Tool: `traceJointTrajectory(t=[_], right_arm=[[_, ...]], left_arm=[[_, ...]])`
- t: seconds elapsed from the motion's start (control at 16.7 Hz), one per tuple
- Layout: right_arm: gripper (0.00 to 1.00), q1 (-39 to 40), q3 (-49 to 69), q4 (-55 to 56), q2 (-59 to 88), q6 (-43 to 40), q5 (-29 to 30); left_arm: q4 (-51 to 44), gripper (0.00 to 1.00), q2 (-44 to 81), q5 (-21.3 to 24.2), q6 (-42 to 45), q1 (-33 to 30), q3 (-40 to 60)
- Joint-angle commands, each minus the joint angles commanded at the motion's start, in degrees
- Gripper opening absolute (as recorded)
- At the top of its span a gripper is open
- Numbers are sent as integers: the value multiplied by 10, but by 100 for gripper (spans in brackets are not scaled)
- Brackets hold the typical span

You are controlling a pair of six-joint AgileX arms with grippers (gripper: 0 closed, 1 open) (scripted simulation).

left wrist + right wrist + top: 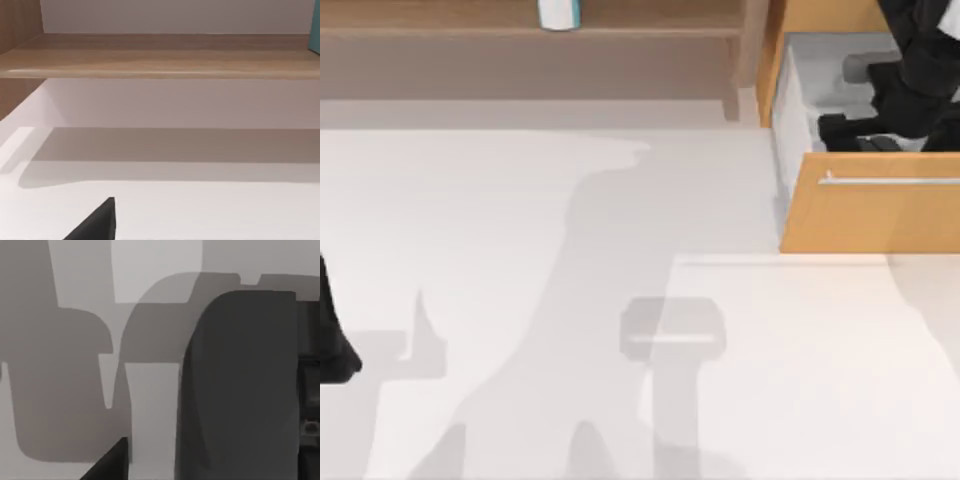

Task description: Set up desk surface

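Observation:
The desk surface (500, 230) is a broad, plain white tabletop crossed by grey shadows of the arms; it also lies below the shelf in the left wrist view (210, 210). My right gripper (865, 135) reaches down inside the open orange-tan drawer (870, 215) at the back right. Beside it in the drawer lies a dark grey object (868, 68), and a dark grey rounded object (240, 385) looms close in the right wrist view. My left gripper (335, 362) is parked low at the table's left edge.
A brown wooden shelf board (470, 20) runs along the back, seen close in the left wrist view (160, 55), with a support leg (731, 70) next to the drawer. A white and blue can (560, 14) stands on it. The drawer's silver handle (890, 181) faces the table's front.

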Motion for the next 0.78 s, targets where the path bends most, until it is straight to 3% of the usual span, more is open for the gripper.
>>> traceJointTrajectory(t=[0.6, 0.78], right_arm=[[2, 0, 0, 0, 0, 0, 0], [0, 0, 0, 0, 0, 0, 0]], left_arm=[[0, 100, 0, 0, 0, 0, 0], [0, 100, 0, 0, 0, 0, 0]])
